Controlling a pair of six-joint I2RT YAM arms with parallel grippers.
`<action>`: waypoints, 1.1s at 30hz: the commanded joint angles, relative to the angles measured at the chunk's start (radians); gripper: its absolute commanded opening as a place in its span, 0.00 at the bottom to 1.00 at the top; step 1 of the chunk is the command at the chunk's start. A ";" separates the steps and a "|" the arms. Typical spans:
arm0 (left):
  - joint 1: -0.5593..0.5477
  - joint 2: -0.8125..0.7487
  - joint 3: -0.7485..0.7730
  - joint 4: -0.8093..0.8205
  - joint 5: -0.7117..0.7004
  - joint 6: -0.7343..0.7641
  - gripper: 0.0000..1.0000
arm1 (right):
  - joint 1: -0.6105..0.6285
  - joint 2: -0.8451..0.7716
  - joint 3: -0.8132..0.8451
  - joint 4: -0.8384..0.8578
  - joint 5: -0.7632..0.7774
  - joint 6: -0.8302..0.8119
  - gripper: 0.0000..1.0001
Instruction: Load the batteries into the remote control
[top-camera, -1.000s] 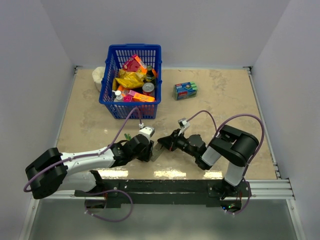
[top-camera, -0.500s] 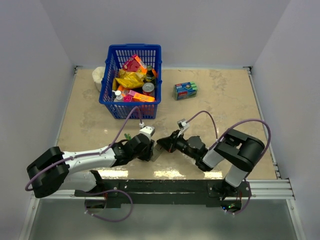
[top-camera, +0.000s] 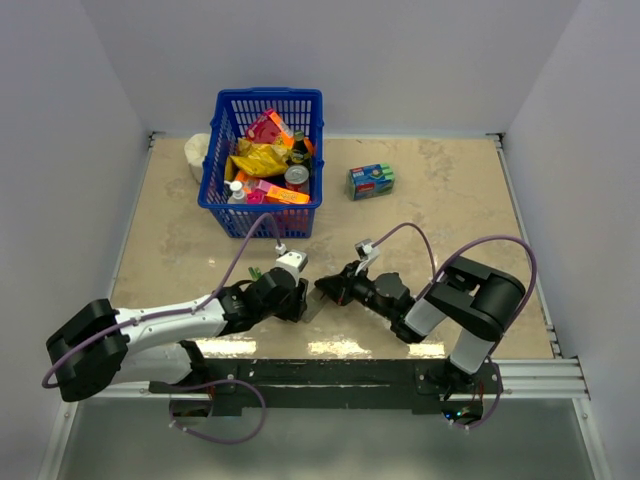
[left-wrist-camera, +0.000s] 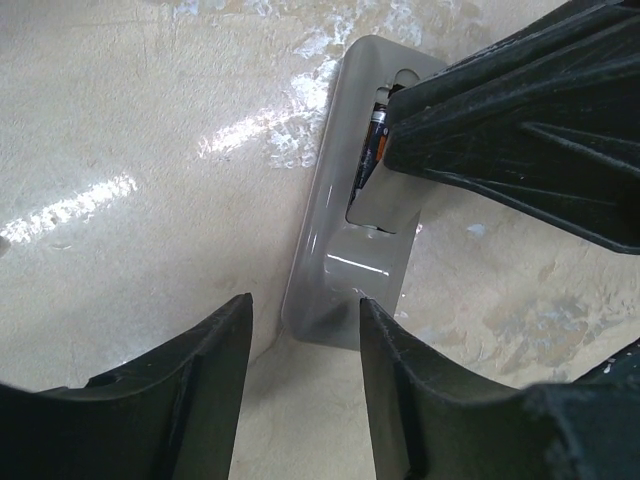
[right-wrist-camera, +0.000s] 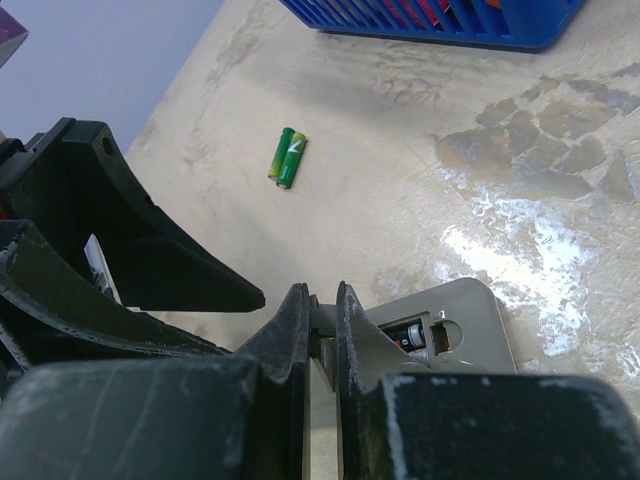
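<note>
The slim grey plastic remote control (left-wrist-camera: 330, 270) is unpatterned; the beige stone-look desk (top-camera: 450, 200) is mottled; the lattice-walled plastic basket (top-camera: 268, 94) is blue.

Plain pale walls (top-camera: 330, 60) enclose a beige marbled tabletop (top-camera: 440, 190) — glossy glare near its front, perhaps overhead lighting.

Bright, even overhead light; white glare streaks the worktop (top-camera: 450, 200) along its front edge. Shadows are soft; wrist views render the nearest jaws slightly blurred.
</note>
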 joint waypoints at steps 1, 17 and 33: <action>0.004 0.000 -0.004 0.064 -0.002 -0.009 0.52 | 0.004 0.021 -0.019 0.353 0.008 0.005 0.00; 0.005 0.035 -0.005 0.137 0.002 -0.009 0.50 | 0.016 0.078 -0.055 0.434 0.016 0.019 0.14; 0.005 0.033 -0.006 0.146 0.009 -0.004 0.50 | 0.016 0.024 -0.058 0.368 0.016 -0.045 0.41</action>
